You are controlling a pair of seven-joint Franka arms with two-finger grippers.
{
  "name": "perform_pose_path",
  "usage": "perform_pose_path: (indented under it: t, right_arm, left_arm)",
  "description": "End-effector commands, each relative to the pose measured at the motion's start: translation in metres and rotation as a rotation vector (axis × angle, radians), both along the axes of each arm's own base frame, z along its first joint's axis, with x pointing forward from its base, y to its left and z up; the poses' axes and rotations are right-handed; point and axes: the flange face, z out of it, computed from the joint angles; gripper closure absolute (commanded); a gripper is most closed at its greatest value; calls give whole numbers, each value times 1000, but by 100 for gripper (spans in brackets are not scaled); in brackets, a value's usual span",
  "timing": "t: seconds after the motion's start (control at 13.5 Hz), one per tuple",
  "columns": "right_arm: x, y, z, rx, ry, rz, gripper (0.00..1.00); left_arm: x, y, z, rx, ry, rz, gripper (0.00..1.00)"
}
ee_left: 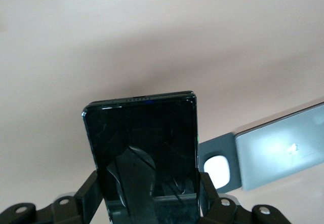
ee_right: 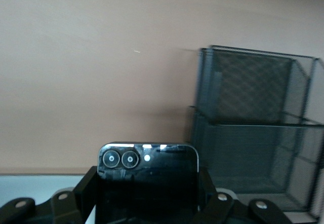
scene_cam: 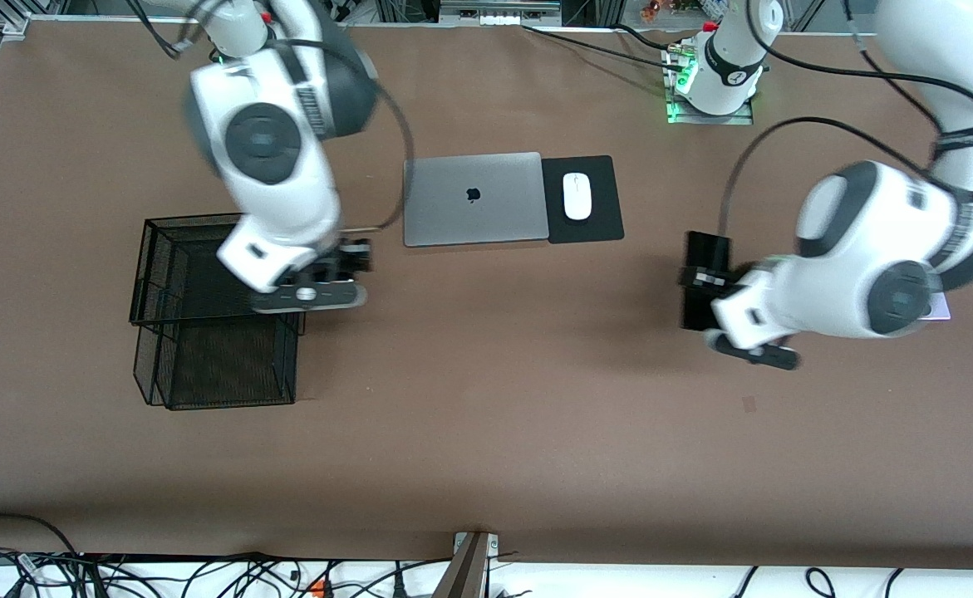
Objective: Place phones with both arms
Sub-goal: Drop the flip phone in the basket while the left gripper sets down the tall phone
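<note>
My left gripper (scene_cam: 702, 279) is shut on the long black slab phone (scene_cam: 707, 249) and holds it over bare table toward the left arm's end. In the left wrist view the slab phone (ee_left: 142, 133) stands between both fingers (ee_left: 90, 188). My right gripper (scene_cam: 351, 257) hangs beside the black mesh basket (scene_cam: 203, 324), shut on the small black flip phone (ee_right: 147, 183), whose two camera rings show in the right wrist view. A lilac-white phone (scene_cam: 941, 309) lies on the table, mostly hidden under the left arm.
A closed silver laptop (scene_cam: 474, 199) lies mid-table toward the robots' bases. Beside it a white mouse (scene_cam: 577, 196) rests on a black pad (scene_cam: 601, 212). The mesh basket (ee_right: 253, 133) has two tiers. A bracket (scene_cam: 474, 548) sits at the table's front edge.
</note>
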Motion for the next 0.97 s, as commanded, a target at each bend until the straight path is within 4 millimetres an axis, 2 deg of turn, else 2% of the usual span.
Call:
perform_pose_path:
  t: [0.0,0.22,0.3,0.37,0.52,0.67,0.89]
  right_arm:
    - [-37,-100,-11,73,25,61,66]
    - [-54,-198,-50,117,7,83,66]
    - [-59,-222,-69,120,-1,85,65]
    - [-61,-235,-82,121,-17,80,65]
    - [-62,-253,-110,103,-33,49,65]
    - [-56,-260,-132,74,-35,33,65]
    - [-49,-275,-158,90,-32,37,65]
  left_arm:
    - [5,-55,-25,-36,-35,28,60]
    - [-15,-146,-61,-50,-71,95,60]
    - [-29,-184,-74,-59,-90,115,60]
    - [-44,-220,-89,-68,-103,142,60]
    - [-58,-265,-123,-101,-159,224,60]
    - [-71,-293,-154,-127,-189,265,63]
    - [-86,-310,-197,-119,-169,340,62]
